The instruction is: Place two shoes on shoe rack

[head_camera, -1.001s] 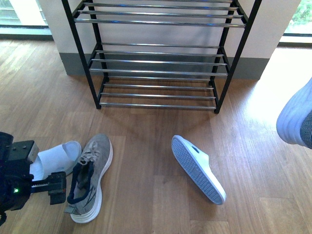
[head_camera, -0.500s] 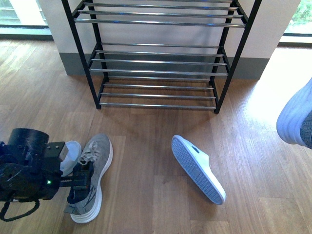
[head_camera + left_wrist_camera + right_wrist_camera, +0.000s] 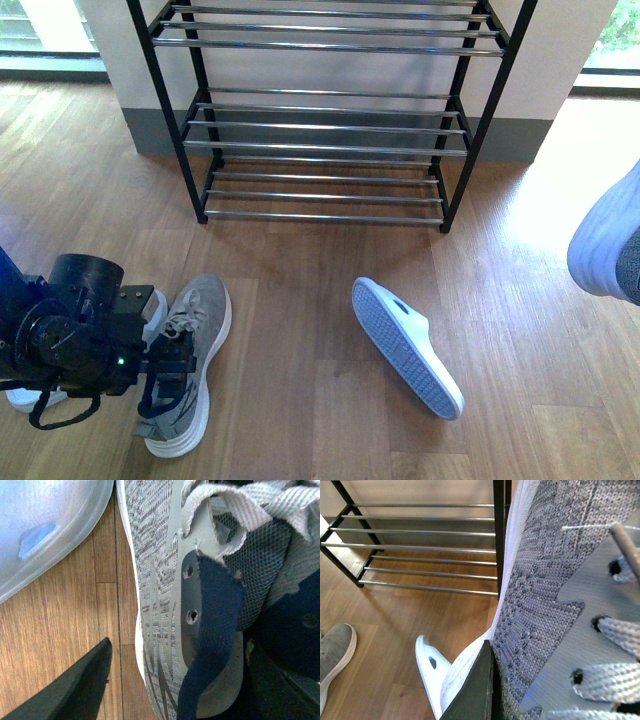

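The left gripper [image 3: 168, 362] hung spread astride the collar of a grey knit sneaker [image 3: 200, 325] on the wood floor [image 3: 300, 400], near the shoe rack [image 3: 325, 125]; the right gripper [image 3: 487, 682] clamped the raised second sneaker [image 3: 603, 245].

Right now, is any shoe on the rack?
No, the shoe rack shows bare bars; grey sneaker and slide lie on the floor.

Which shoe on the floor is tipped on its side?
The pale blue slide lying alone in front of the shoe rack, tread facing the camera; the grey sneaker stands upright on its sole.
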Controlling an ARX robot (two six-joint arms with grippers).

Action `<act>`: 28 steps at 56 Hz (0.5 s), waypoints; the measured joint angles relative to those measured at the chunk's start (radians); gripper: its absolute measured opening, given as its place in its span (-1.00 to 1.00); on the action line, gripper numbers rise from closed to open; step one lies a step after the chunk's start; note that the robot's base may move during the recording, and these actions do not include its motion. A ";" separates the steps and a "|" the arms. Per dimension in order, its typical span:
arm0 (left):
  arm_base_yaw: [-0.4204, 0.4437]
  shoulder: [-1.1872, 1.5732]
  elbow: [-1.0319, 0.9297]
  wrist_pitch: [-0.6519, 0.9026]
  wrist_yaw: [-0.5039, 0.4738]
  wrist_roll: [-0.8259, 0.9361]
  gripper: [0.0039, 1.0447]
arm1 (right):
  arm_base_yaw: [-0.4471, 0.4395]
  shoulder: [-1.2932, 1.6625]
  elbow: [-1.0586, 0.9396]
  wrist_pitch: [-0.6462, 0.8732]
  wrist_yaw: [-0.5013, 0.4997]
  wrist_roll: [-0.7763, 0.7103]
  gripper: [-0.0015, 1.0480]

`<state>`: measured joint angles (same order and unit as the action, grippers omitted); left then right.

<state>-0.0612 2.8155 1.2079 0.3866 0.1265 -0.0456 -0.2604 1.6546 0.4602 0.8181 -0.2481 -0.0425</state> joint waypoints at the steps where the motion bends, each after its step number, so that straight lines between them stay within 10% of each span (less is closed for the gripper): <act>1: -0.001 0.003 0.000 -0.002 -0.001 0.002 0.29 | 0.000 0.000 0.000 0.000 0.000 0.000 -0.95; 28: -0.016 0.017 0.024 -0.063 -0.051 0.011 -0.97 | 0.000 0.000 0.000 0.000 0.000 0.000 -0.95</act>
<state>-0.0776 2.8326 1.2324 0.3241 0.0757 -0.0349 -0.2604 1.6546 0.4602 0.8181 -0.2478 -0.0425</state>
